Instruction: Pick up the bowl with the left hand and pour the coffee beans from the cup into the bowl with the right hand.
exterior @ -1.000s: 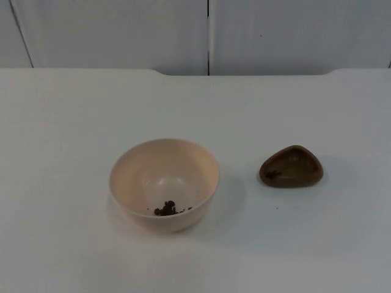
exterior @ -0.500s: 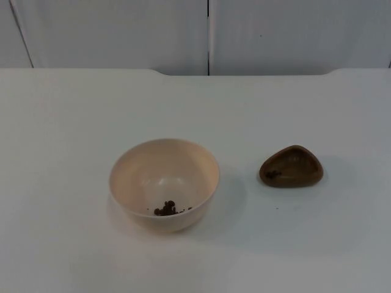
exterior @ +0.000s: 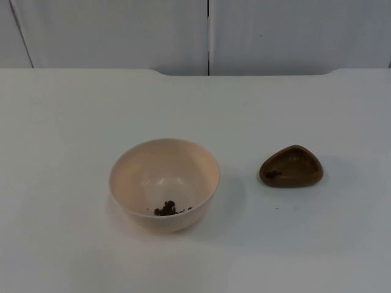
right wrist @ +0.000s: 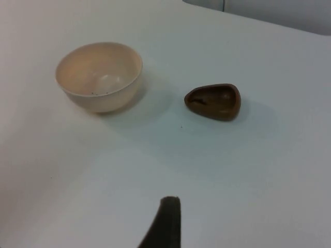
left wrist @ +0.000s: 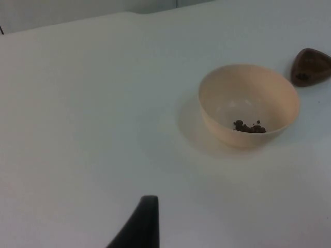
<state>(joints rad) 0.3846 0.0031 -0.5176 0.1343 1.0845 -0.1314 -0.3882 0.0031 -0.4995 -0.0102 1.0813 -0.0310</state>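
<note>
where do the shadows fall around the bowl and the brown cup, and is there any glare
Top view: the bowl casts a soft shadow to its right toward the brown cup, no hard glare on the white table. Left wrist view: a faint shadow rings the bowl's base. Right wrist view: both cast soft shadows, with a pale highlight inside the bowl.

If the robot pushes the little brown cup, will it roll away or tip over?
Probably neither. The brown cup looks low and wide, sitting flat on the white table, so it would likely slide. Its rounded, teardrop shape may make it turn while sliding. It looks stiff, perhaps wooden, and the few beans inside might spill if jolted.
</note>
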